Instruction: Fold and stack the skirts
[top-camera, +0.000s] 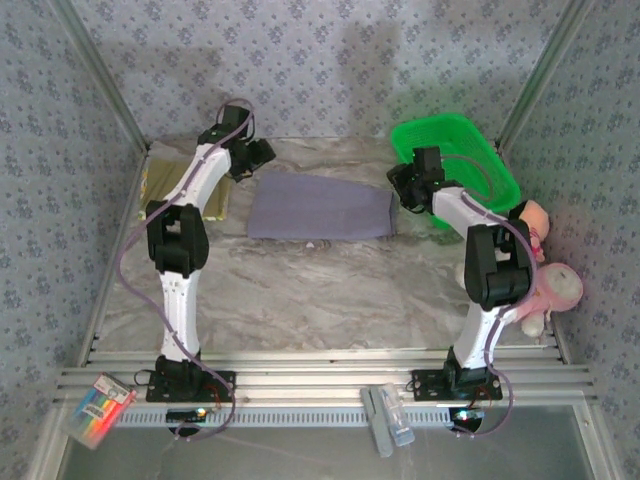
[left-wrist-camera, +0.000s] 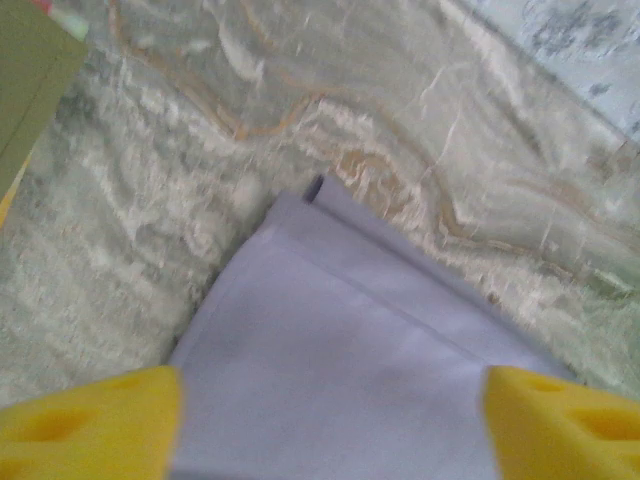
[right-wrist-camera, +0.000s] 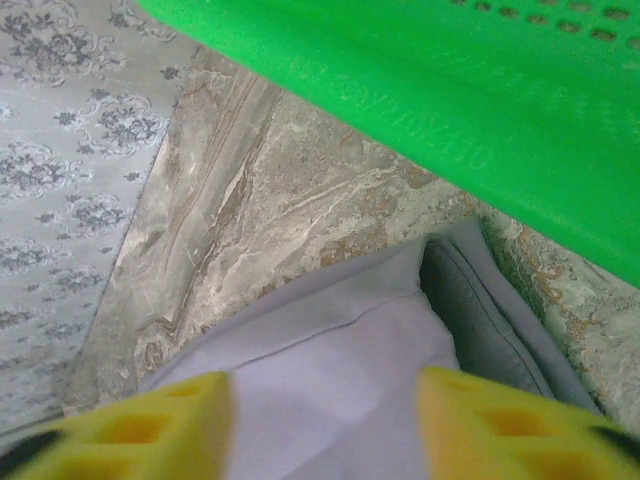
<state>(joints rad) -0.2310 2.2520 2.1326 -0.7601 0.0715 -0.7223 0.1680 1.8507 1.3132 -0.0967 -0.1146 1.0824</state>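
Note:
A grey-lavender skirt (top-camera: 320, 210) lies folded flat at the back middle of the marble table. My left gripper (top-camera: 262, 155) hovers over its far left corner. In the left wrist view that gripper (left-wrist-camera: 330, 435) is open, its yellow fingers (left-wrist-camera: 90, 420) spread wide above the skirt's corner (left-wrist-camera: 330, 330). My right gripper (top-camera: 400, 188) is at the skirt's far right corner. In the right wrist view it (right-wrist-camera: 325, 430) stands open over the layered fold (right-wrist-camera: 340, 350). At the far left lies an olive skirt (left-wrist-camera: 30, 80) on a small stack (top-camera: 157, 178), partly hidden by the left arm.
A green plastic basket (top-camera: 455, 160) stands at the back right, its wall (right-wrist-camera: 450, 90) close beside the right gripper. Pink plush toys (top-camera: 550, 285) lie at the right edge. A marker pack (top-camera: 100, 410) and a grey object (top-camera: 388, 420) rest on the near rail.

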